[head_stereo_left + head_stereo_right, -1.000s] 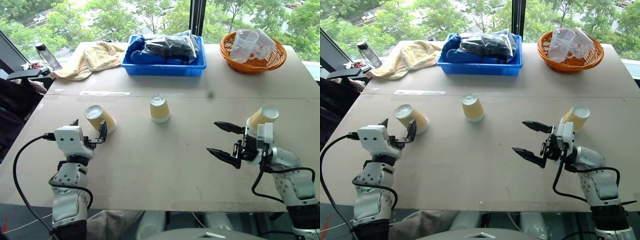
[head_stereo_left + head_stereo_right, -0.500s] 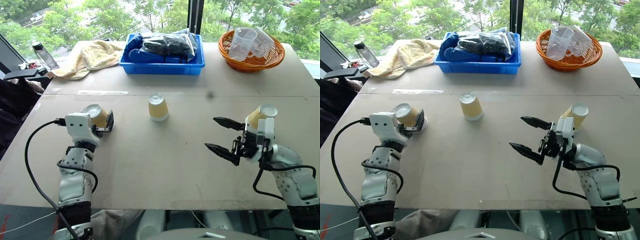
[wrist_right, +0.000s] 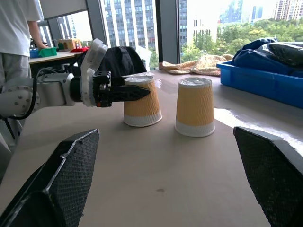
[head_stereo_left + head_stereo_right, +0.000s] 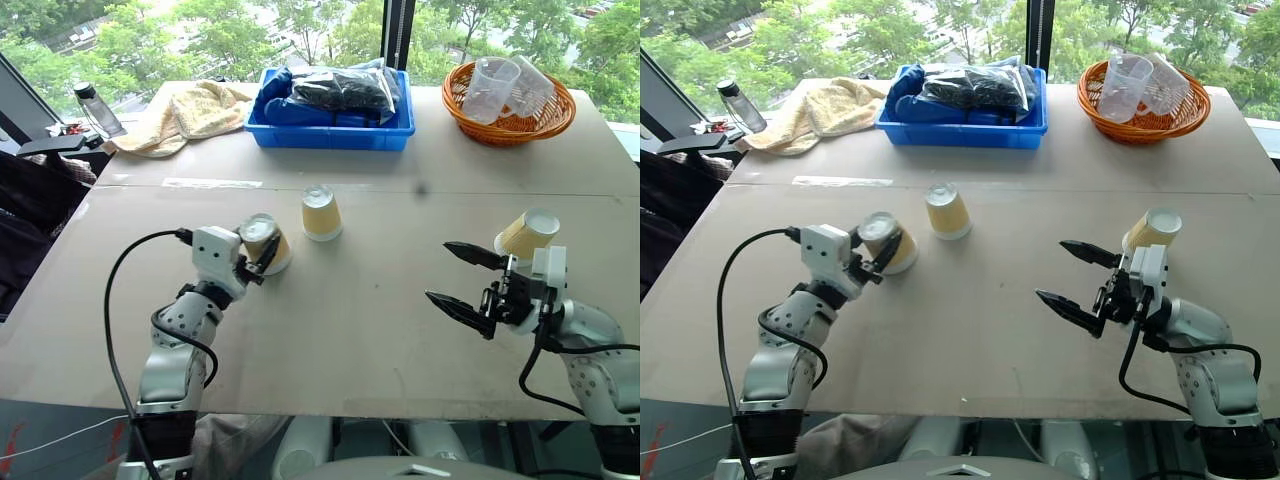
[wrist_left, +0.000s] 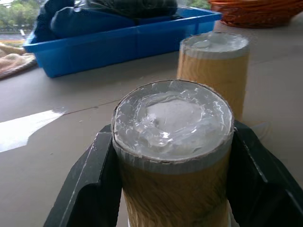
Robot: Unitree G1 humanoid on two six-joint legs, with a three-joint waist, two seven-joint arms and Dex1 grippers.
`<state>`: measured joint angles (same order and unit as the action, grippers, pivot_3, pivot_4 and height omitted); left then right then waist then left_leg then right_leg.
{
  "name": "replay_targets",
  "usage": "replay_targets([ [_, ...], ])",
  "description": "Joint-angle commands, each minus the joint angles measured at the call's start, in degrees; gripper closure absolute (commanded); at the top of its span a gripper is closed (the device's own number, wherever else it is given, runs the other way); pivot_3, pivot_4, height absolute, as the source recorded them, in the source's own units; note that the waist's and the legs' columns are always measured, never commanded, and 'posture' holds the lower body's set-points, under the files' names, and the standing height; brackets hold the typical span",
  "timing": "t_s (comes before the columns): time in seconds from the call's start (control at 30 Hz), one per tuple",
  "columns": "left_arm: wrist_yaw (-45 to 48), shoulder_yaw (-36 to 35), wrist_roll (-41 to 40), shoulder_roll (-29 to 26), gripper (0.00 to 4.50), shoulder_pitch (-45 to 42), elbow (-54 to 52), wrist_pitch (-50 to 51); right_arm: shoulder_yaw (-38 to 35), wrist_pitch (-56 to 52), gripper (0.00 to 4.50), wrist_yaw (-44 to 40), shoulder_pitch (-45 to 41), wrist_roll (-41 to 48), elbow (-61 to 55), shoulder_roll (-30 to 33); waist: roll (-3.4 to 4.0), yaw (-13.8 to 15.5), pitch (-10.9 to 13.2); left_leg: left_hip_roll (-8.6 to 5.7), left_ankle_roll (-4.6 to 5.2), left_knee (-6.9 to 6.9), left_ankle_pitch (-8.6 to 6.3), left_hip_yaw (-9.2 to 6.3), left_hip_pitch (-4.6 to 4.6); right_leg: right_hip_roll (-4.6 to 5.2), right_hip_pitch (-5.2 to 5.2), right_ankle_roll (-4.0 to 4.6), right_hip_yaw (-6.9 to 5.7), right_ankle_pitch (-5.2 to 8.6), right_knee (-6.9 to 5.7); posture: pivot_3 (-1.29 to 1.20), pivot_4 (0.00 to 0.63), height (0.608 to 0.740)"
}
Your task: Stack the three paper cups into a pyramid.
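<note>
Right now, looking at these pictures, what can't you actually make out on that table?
- Third tan paper cup: head views, its lower part sits behind the right gripper's wrist.
- Blue plastic bin: its contents are wrapped dark bundles, unidentifiable.
- Tan paper cup in the left gripper: left wrist view, the bottom edge cuts off its foot.
- Clear bottle: too small to read.
</note>
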<state>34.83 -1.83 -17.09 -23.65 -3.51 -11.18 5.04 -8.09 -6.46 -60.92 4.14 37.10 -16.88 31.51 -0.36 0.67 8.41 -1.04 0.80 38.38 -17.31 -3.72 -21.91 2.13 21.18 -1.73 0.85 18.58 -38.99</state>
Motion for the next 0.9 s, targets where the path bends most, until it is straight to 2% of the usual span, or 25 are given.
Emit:
replay_targets([
  [0.03, 8.29, 5.54, -0.7, -1.97, 2.04, -0.81, -2.51, -0.77, -3.69, 1.68, 0.0, -1.95, 1.95, 0.8, -0.18, 1.66, 0.0, -0.07, 0.0, 0.0, 0.0, 0.0, 0.0, 0.01, 0.02, -0.01, -0.01, 0.0, 0.02, 0.0, 0.0, 0.0, 0.15, 0.74],
  [0.23, 13.74, 11.9, 2.26, -1.37, 2.04, -4.46, 2.97, -4.66, -5.99, 3.83, 0.0, -4.16, 5.51, -1.37, 0.94, 4.32, 0.06, -0.01, -0.03, 0.01, 0.01, 0.01, 0.0, 0.02, 0.15, -0.06, -0.13, 0.0, 0.04, 0.0, -0.04, 0.0, 0.15, 0.74],
  [0.37, 15.84, 12.17, 2.35, -1.23, 2.04, -4.83, 6.55, -7.95, -6.26, 3.4, 0.0, -2.87, 5.61, -1.03, -0.42, 4.4, 0.07, -0.01, -0.04, 0.01, 0.02, 0.04, 0.0, 0.02, 0.18, -0.07, -0.17, 0.0, 0.03, 0.0, -0.03, 0.0, 0.15, 0.74],
  [0.4, 16.39, 11.94, 1.89, -1.37, 1.45, -4.65, 6.71, -8.29, -6.15, 3.32, 0.0, -2.63, 5.6, -1.03, -0.67, 4.35, 0.07, 0.0, -0.04, 0.01, 0.02, 0.04, 0.0, 0.02, 0.18, -0.07, -0.17, 0.0, 0.03, 0.0, -0.03, 0.0, 0.15, 0.74],
  [0.43, 16.85, 11.69, 1.26, -1.42, 1.15, -4.44, 6.66, -8.39, -6.09, 3.29, 0.0, -2.46, 5.59, -1.01, -0.82, 4.32, 0.07, -0.01, -0.04, 0.01, 0.02, 0.04, 0.0, 0.02, 0.18, -0.07, -0.17, 0.0, 0.03, 0.0, -0.03, 0.0, 0.15, 0.74],
  [0.5, 16.91, 10.84, 0.6, -1.29, 0.26, -4.05, 6.26, -9.01, -5.97, 3.29, 0.0, -2.16, 5.54, -0.93, -0.96, 4.25, 0.07, -0.03, -0.03, 0.01, 0.02, 0.04, 0.0, 0.01, 0.17, -0.07, -0.17, 0.0, 0.02, 0.0, -0.03, 0.0, 0.15, 0.74],
  [0.53, 16.82, 10.09, -0.29, -1.11, 0.05, -3.83, 5.51, -8.89, -5.9, 3.33, 0.0, -2.12, 5.42, -0.91, -0.91, 4.21, 0.07, -0.04, -0.03, 0.01, 0.02, 0.04, 0.0, 0.01, 0.17, -0.07, -0.17, 0.0, 0.02, 0.0, -0.03, 0.0, 0.15, 0.74],
  [0.73, 14.06, 3.75, -9.73, -0.1, 0.05, -3.11, -3.61, -4.84, -5.11, 3.12, 0.0, -2.23, 3.21, -0.55, 0.16, 3.93, 0.06, -0.06, -0.02, 0.03, 0.02, 0.07, 0.0, -0.01, 0.15, -0.06, -0.16, 0.0, 0.02, 0.0, -0.03, 0.0, 0.15, 0.74],
  [0.9, 7.82, -3.93, -19.95, 0.44, 0.05, -5.06, -10.58, 2.06, -4.03, 2.37, 0.0, -2.33, 0.89, -0.34, 0.71, 3.64, 0.05, -0.03, -0.01, 0.04, 0.02, 0.07, 0.0, -0.02, 0.15, -0.06, -0.17, 0.0, 0.0, 0.0, -0.03, 0.0, 0.15, 0.74],
])
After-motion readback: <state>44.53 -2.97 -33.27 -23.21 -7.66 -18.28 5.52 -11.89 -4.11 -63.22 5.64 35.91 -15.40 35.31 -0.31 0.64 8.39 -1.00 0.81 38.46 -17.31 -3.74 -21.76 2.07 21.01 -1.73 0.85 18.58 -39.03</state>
